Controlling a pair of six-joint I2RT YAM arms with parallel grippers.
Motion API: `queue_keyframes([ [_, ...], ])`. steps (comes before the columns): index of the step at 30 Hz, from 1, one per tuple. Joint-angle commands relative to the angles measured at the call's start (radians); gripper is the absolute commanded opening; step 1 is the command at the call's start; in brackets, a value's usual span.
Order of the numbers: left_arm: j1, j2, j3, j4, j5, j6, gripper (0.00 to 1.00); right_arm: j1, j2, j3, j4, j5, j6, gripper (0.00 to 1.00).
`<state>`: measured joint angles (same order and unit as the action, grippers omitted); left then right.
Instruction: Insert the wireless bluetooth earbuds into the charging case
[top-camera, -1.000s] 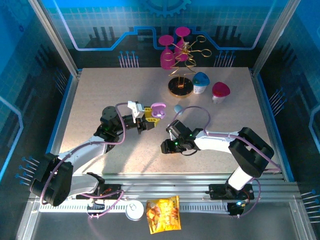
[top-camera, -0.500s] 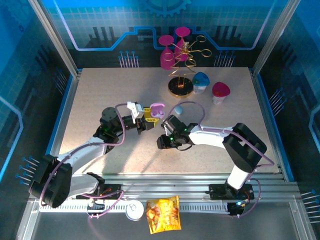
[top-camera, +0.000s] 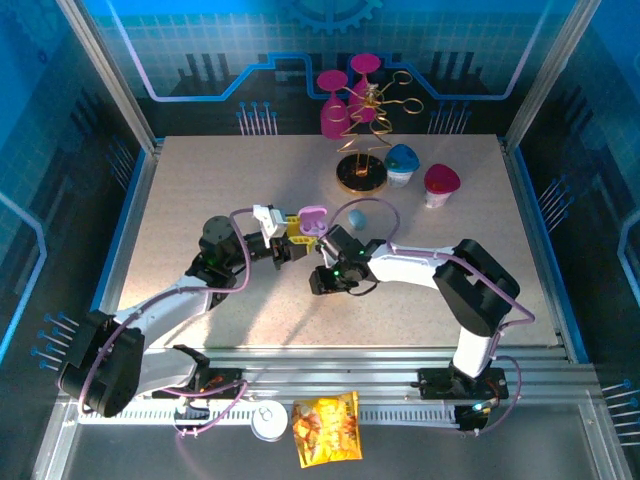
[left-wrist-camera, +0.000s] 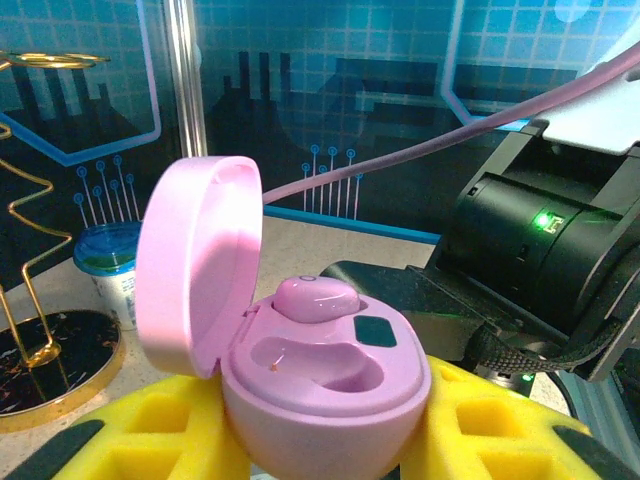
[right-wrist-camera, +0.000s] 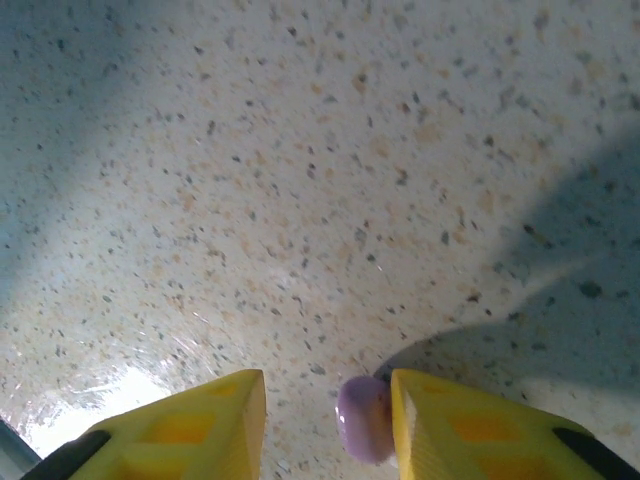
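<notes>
Your left gripper (top-camera: 303, 229) is squeezed tight on the pink case (left-wrist-camera: 300, 430) near the middle of the worktop (right-wrist-camera: 300, 150). The case's lid (left-wrist-camera: 195, 265) is flipped open. The seated lilac bud (left-wrist-camera: 315, 298) sits in one hole. The empty hole (left-wrist-camera: 330, 365) next to it waits for its twin.

Your right gripper (right-wrist-camera: 325, 390) points down at the worktop, close beside the case and a bit nearer the near edge. Its yellow fingers (right-wrist-camera: 190, 420) stand apart and are not squeezing anything yet. The loose lilac bud (right-wrist-camera: 365, 420) lies on the worktop between them. It sits right against one finger, with a gap on its other side.

That bud looks tiny, light, hard and smooth. I think it will slide or pop out if you pinch it off to one side. Get it in the middle of the fingers first. Then close slowly on its fat round part, just tight enough to lift it. Leave the end that goes into the hole poking out.
</notes>
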<state>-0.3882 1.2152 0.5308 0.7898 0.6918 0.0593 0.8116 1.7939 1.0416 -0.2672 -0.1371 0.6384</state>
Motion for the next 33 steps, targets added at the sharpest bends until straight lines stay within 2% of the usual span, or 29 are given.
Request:
queue_keyframes([
  [1, 0.012, -0.028, -0.019, 0.009, -0.025, 0.017, 0.3, 0.011, 0.023, 0.037, -0.057, 0.025, -0.038, 0.36],
  [9, 0.056, -0.01, -0.044, 0.097, -0.109, -0.051, 0.29, 0.06, 0.024, 0.086, -0.154, 0.151, -0.092, 0.35],
  [19, 0.072, -0.011, -0.05, 0.114, -0.137, -0.066, 0.3, 0.129, 0.094, 0.191, -0.294, 0.307, -0.134, 0.31],
  [33, 0.072, -0.005, -0.054, 0.133, -0.13, -0.065, 0.3, 0.137, 0.122, 0.213, -0.314, 0.32, -0.151, 0.21],
])
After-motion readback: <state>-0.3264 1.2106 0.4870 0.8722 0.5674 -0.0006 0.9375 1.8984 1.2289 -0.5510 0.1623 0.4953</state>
